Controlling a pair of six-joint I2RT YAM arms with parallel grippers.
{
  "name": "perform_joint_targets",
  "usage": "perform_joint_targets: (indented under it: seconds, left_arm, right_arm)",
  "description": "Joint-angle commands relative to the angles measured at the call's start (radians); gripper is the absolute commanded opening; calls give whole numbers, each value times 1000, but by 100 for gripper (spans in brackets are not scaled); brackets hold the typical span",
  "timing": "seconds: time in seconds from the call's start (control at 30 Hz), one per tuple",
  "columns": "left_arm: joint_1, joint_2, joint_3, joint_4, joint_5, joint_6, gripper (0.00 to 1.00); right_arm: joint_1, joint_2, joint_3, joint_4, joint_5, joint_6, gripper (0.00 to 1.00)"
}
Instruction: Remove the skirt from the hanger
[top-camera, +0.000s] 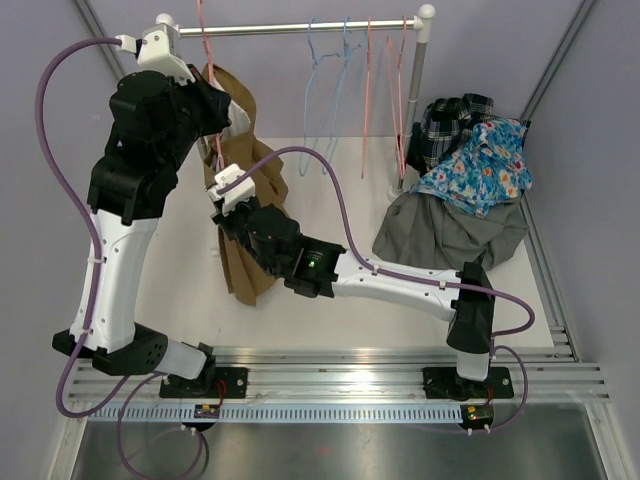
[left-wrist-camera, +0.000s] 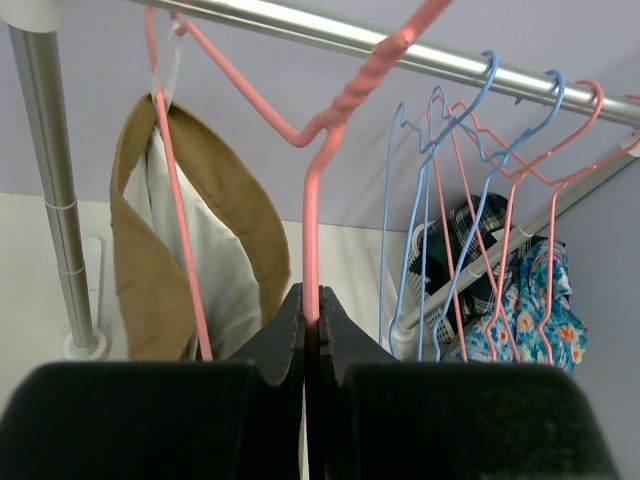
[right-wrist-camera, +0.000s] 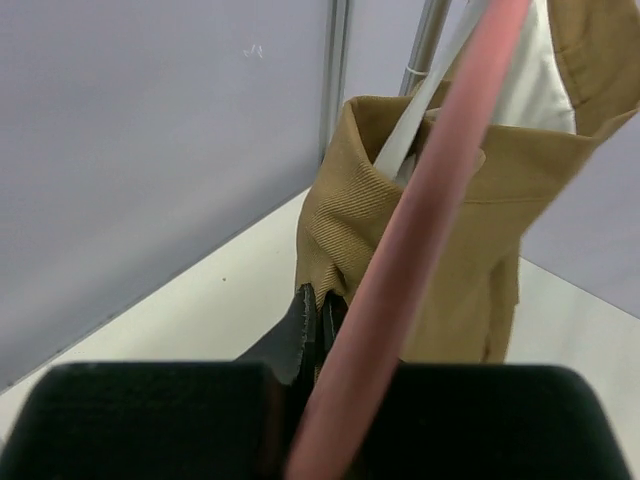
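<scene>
Looking at the whole setup first: the table (top-camera: 180, 260) has a rail (top-camera: 300, 28) across the far side, and the skirt (top-camera: 238, 268) is hanging off it at the left end, well apart from the pile of clothes (top-camera: 460, 190) on the right.

The skirt's long axis runs pretty much straight down from the rail. Waistband is on top and gaping open, and the hem end seems to reach down to the table on the near side.

It's on the pink hanger (left-wrist-camera: 310, 200), which sits hooked on the rail.

The left gripper (left-wrist-camera: 312, 315) is clamped tight on the hanger's wire just under the twisted neck, so it's steadying the thing. The right gripper (right-wrist-camera: 320, 308) is pinched closed, and from its wrist view it looks like it's got a fold of the skirt's side well below the waistband between the tips, right beside the hanger arm.

So my read is the grab step is done and the actual stripping-off hasn't started. Next move probably needs the right arm to drag the skirt sideways and down off the hanger's arm while the left one keeps the hanger from swinging along with it.
</scene>
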Motion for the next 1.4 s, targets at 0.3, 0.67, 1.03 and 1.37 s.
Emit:
perform_joint_targets:
  seconds: [0.3,0.67,1.03,1.37]
  left_arm:
    - [-2,-49,-66,188,-120,183,0]
    - [-2,-36,-175,320,-281,213,0]
    - [1,98,-4,323,-338,163,0]
    - [-2,17,159,57,-204,165,0]
  right_arm:
    - [128,-157,-83,94,203,-98,0]
    - [280,-286,-140,101,306,-141,0]
    - [461,-216,-75,108,353,-195,0]
    - [452,-208,-174,176,409,-204,0]
